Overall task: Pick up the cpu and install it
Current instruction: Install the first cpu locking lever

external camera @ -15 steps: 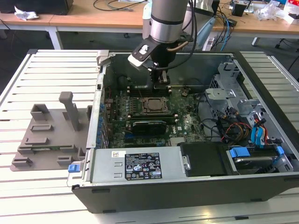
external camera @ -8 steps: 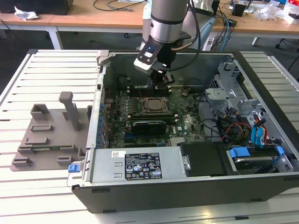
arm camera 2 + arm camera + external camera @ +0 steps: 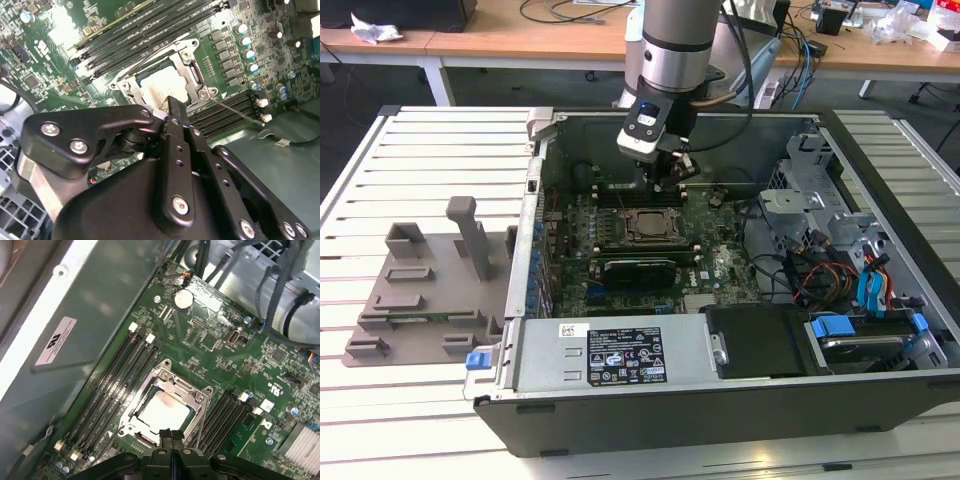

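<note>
cpu (image 3: 162, 412) seated in socket frame (image 3: 198, 396), inside open case (image 3: 740, 412); claw (image 3: 170, 433) closed above

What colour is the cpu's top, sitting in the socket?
The cpu top is pale silver-grey under glare; best in the first wrist view.
</note>
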Available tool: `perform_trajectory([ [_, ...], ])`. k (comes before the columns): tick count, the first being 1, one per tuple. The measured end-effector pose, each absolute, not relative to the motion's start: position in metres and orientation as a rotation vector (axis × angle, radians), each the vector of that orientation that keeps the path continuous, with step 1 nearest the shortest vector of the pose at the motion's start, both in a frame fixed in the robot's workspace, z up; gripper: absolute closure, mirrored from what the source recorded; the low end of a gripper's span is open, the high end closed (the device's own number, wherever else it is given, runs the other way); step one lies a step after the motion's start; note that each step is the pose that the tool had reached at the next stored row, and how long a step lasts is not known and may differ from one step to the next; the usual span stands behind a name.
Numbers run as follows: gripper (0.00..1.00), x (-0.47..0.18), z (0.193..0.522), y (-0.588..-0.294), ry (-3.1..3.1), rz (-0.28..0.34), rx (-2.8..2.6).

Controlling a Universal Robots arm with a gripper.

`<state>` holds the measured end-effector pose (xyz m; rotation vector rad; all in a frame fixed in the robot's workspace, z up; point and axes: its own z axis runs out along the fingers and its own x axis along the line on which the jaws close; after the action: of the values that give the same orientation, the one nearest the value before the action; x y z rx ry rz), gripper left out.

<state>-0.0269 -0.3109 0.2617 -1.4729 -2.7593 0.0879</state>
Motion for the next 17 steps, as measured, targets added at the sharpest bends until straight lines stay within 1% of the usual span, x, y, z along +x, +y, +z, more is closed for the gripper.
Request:
perform_trajectory([
  [17, 0.89, -0.0269, 0.2617, -0.3109, -2.954, 0.090, -1.054],
])
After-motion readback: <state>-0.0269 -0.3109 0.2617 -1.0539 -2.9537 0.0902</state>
